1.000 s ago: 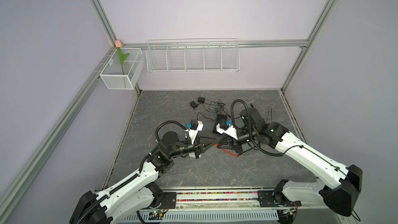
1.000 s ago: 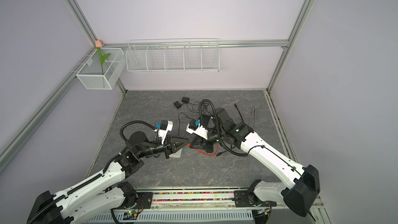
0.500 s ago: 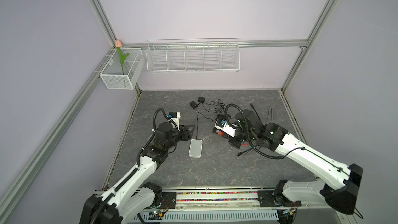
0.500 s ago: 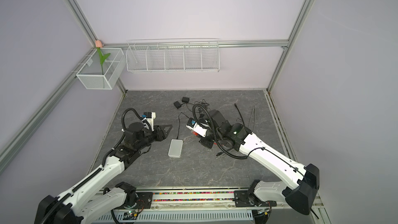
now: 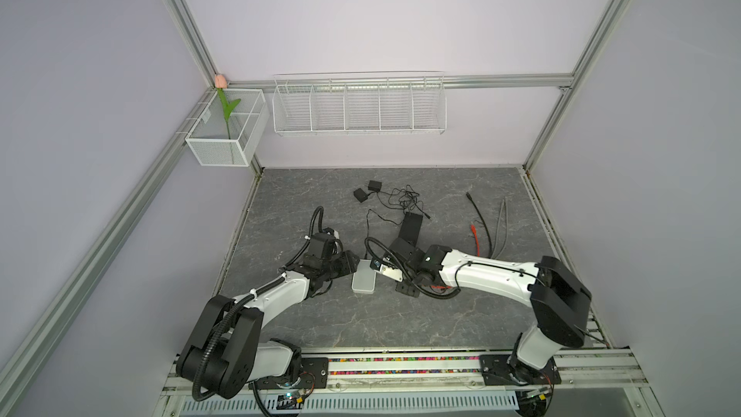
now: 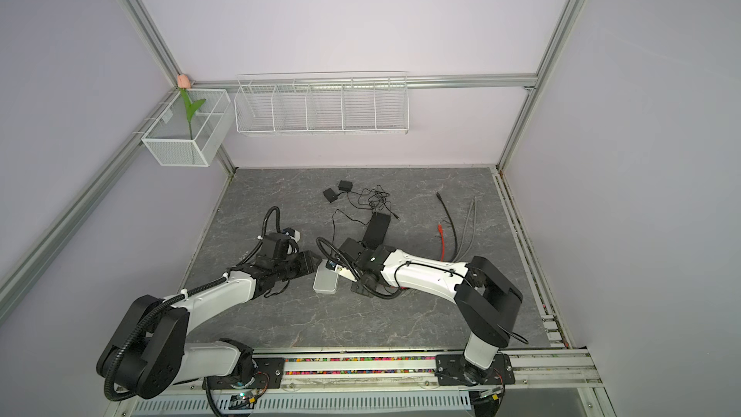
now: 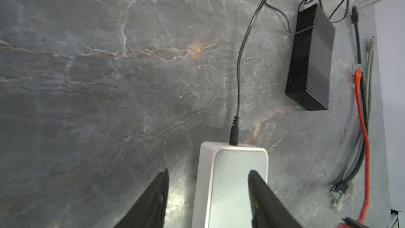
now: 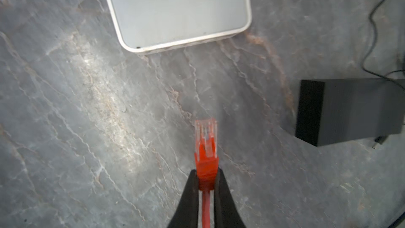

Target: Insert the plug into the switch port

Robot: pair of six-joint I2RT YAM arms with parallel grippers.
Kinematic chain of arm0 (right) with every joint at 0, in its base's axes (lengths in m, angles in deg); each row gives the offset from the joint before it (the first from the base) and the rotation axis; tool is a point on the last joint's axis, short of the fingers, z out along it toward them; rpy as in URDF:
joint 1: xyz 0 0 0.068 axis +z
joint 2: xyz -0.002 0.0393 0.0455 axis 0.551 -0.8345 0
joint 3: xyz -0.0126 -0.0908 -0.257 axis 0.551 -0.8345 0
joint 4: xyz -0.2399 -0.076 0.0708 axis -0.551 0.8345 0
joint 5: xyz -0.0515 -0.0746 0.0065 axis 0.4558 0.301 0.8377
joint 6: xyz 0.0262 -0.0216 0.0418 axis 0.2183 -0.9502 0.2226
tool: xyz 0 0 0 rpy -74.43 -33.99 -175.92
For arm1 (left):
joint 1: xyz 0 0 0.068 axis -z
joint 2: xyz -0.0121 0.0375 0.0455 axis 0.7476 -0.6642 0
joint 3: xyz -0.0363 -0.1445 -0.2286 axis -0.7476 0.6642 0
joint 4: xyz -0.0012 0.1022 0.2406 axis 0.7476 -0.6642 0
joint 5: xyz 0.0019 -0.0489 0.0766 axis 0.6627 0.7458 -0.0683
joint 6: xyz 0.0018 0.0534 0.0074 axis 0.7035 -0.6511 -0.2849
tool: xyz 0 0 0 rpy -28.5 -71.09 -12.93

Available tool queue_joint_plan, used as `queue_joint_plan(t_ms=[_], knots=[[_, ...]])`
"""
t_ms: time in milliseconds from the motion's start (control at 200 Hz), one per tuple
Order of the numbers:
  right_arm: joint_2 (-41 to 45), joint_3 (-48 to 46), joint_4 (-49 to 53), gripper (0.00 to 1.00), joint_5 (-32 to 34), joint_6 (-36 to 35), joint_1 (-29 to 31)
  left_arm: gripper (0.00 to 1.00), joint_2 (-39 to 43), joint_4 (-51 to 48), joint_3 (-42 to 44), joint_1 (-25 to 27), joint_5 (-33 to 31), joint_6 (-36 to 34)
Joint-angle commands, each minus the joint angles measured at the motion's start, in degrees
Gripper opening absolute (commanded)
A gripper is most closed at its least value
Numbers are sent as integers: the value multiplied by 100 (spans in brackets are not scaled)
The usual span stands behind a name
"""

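Since the frame half a second back, left gripper [image 7: 208,171] has shifted a short way back in to the switch [image 5: 364,282]. A full second back it was clenched there. Now its jaws are released: one finger [image 7: 263,198] over the white top, the other over the mat [image 5: 320,326] beside the switch's edge. The switch itself hasn't shifted, lower centre in both top views. The right arm has dropped lower and folded in at the switch's right.

Over there, right gripper [image 8: 207,172] is clenched on the red boot of the plug [image 8: 206,141]. The plug tip points at the switch's right edge with a strip of bare mat between, so it isn't inserted. Can't make out the ports in any view.

Around:
- a power lead [image 7: 234,134] is seated in the switch's far face
- a black box [image 5: 412,226] lies mid-frame, just above the right wrist
- two small adapters [image 5: 369,191] with tangled thin wire, upper centre of the mat
- the red cable [image 5: 477,242], a black cable [image 5: 479,214] and grey cables [image 5: 501,222] lie side by side, right of centre

Containers:
- the mesh box [image 5: 224,146], upper left, holds a tulip [image 5: 226,110] standing upright
- the wire rack [image 5: 359,106], top centre on the back wall, is split into five bays
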Motion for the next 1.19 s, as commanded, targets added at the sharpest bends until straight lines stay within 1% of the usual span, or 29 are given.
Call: queue_joint_plan(t_ms=[0, 270, 320, 380, 580, 800, 970, 1190], knots=[[-334, 182, -193, 7, 29, 70, 165, 53, -65, 259, 211, -16, 205, 114], [-784, 323, -379, 7, -174, 133, 372, 50, 48, 711, 657, 19, 478, 324], [-846, 369, -393, 6, -205, 140, 389, 48, 49, 726, 675, 62, 508, 340], [-920, 433, -382, 6, -225, 142, 410, 45, 61, 706, 686, 133, 480, 345], [-1049, 528, -403, 7, -223, 132, 447, 44, 219, 580, 749, 354, 329, 407], [-1104, 553, -470, 7, -220, 112, 460, 43, 522, 507, 917, 394, 266, 423], [-1133, 640, -469, 7, -74, 108, 469, 43, 501, 495, 935, 439, 236, 414], [-1115, 670, -478, 7, -62, 93, 475, 43, 459, 495, 908, 449, 215, 379]])
